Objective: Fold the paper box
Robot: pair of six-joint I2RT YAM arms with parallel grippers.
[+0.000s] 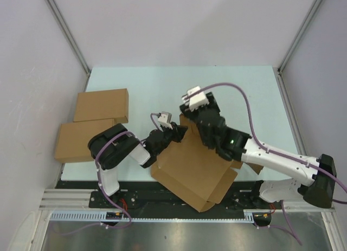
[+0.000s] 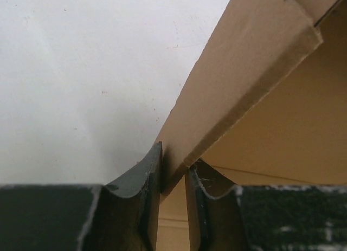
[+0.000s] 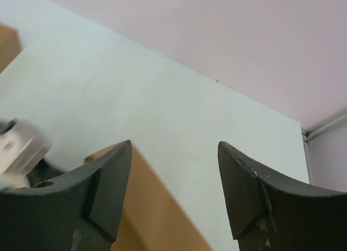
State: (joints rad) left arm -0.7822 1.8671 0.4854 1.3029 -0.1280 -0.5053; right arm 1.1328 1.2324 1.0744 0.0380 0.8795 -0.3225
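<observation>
Mid-fold at table (image 1: 162,83) near edge: L gripper (image 2: 176,158) pinching edge flap of plain brown cardboard paper box (image 1: 195,169), R gripper (image 3: 174,147) spread, empty; next, R should grab another flap.

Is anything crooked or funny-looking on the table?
Yes. The paper box sits crooked, turned cornerwise to the table, and its near corner pokes past the table's front edge over the black rail. The left gripper pinches one edge between its fingers. No tears or spills show.
</observation>
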